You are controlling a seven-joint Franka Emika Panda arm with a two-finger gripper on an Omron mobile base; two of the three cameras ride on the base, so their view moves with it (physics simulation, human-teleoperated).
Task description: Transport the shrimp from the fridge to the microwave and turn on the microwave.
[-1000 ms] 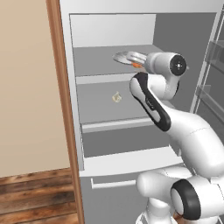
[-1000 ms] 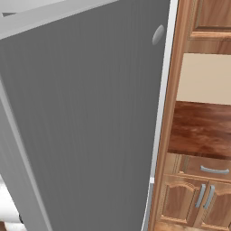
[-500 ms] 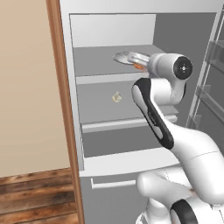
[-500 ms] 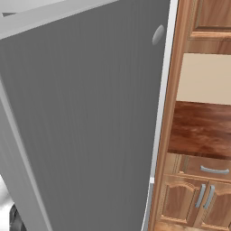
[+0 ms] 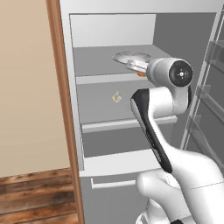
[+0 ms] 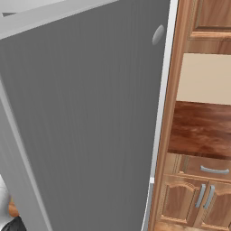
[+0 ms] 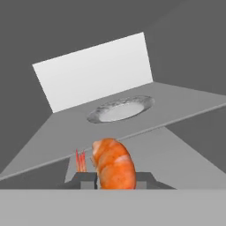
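The fridge (image 5: 109,131) stands open, its grey shelves facing me. My gripper (image 7: 114,179) is shut on the shrimp (image 7: 114,164), a curled orange piece held between the two dark fingertips (image 7: 86,178). From the left base, a bit of the orange shrimp (image 5: 141,74) shows at the front edge of the upper shelf, just left of my white wrist. A grey round plate (image 7: 121,109) lies on that shelf beyond the shrimp, seen too as the plate (image 5: 130,58) in the left base view. The microwave is out of view.
A small pale lump (image 5: 116,97) sits on the middle shelf. Clear door bins (image 5: 210,100) line the open door at right. In the right base view, the grey fridge door (image 6: 90,117) stands close, with wooden cabinets (image 6: 198,198) and a counter (image 6: 200,128) beside it.
My wrist has drawn back to the right and slightly down, carrying the shrimp away from the plate toward the shelf's front edge. The grip has stayed the same.
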